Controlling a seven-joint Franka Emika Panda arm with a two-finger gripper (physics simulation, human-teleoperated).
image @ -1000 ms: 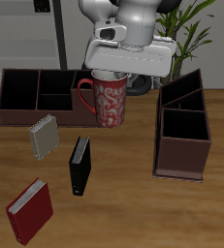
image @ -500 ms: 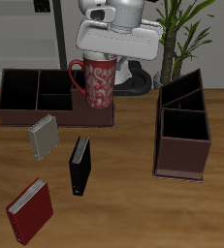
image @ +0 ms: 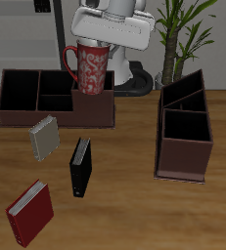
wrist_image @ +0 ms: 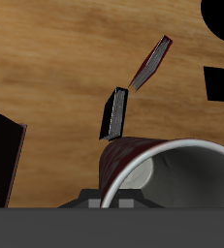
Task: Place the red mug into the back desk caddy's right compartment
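From the front, I have the gripper [image: 103, 43] clamped on the rim of the mug [image: 90, 68] and hold it upright in the air, its handle pointing away from the tall caddy [image: 186, 129]. It hangs over the large end section [image: 97, 98] of the long caddy [image: 56, 99], its base seeming to sit just above the rim — though from this angle I cannot tell how far back it really is. A grey book [image: 44, 138], a black book [image: 79, 167] and a red book [image: 30, 212] lie on the table [image: 124, 200] nearer the front edge.

At the wrist, the mug's pale inside [wrist_image: 181, 174] fills the view close under the camera, with the black book [wrist_image: 114, 112] and the red book [wrist_image: 150, 62] far below on the wood.

My judgement — centre the mug over the compartment first, keep it plumb, then lower straight down until the base rests before letting go; drifting toward a wall or divider risks catching the base or handle.
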